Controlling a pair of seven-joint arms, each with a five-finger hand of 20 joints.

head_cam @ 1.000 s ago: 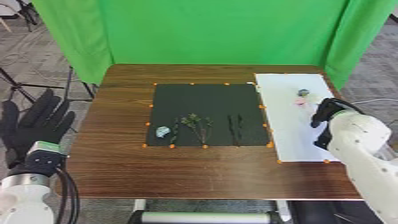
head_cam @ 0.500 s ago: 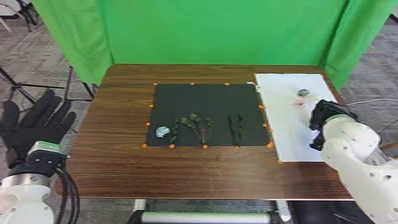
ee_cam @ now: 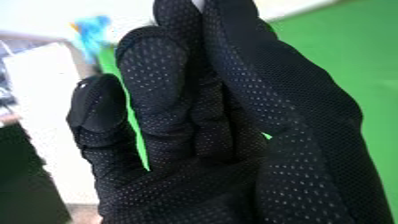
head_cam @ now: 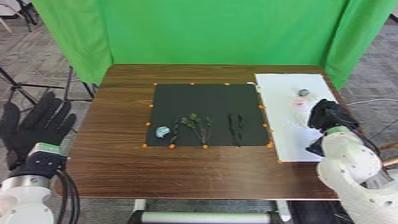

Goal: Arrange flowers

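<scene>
**Pink flower (head_cam: 298,101) lies near a relaxed right hand (head_cam: 332,116)**

In the head view, the right hand is over the right side of the white sheet (head_cam: 282,120), its fingers partly bent and pointing away from the robot. The pink flower lies on the sheet to the left of those fingers, near but apart from them. A blue-grey flower (head_cam: 303,92) lies just beyond the pink one, farther from the hand.

In the right wrist view, the fingers are partly curled, with the thumb close alongside them. Past them is a blue object (ee_cam: 91,31), too blurred to identify.

Well apart from the right hand, on the dark mat (head_cam: 209,95), a pale blue flower (head_cam: 163,131) lies near the left edge. To its right are a thin green stem (head_cam: 174,132), a leafy sprig (head_cam: 192,121) and a pair of slender dark stems (head_cam: 234,127), all towards the robot's side of the mat.

The left hand (head_cam: 34,132) is off the table's left side, palm and fingers spread open, well apart from the flowers.
</scene>
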